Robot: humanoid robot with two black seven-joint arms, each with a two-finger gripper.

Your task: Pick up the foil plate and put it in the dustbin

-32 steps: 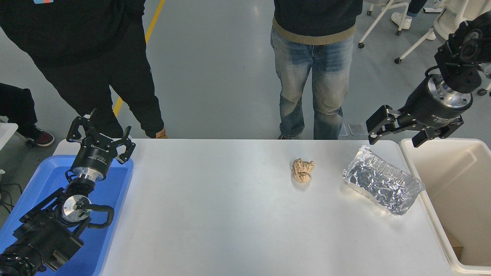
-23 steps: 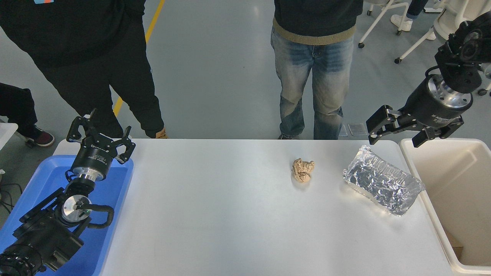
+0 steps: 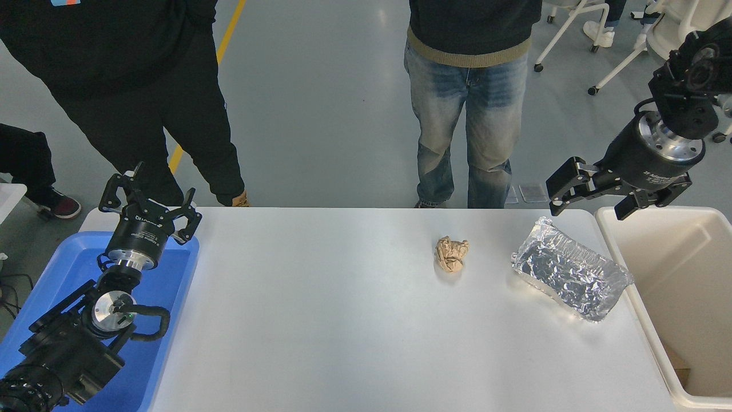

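The foil plate (image 3: 572, 274) lies on the white table (image 3: 343, 320) near its right edge, shiny and crinkled, set at an angle. The beige dustbin (image 3: 680, 297) stands right beside it at the table's right end. My right gripper (image 3: 586, 205) is open and empty, hanging above the table's far right corner, just beyond the plate's far end and beside the bin's far left corner. My left gripper (image 3: 150, 206) is open and parked over the far end of the blue tray at the lower left.
A crumpled brown paper ball (image 3: 452, 253) lies left of the foil plate. A shallow blue tray (image 3: 166, 297) sits at the table's left end under my left arm. Two people (image 3: 469, 114) stand at the far side. Something brown lies inside the bin (image 3: 677, 363).
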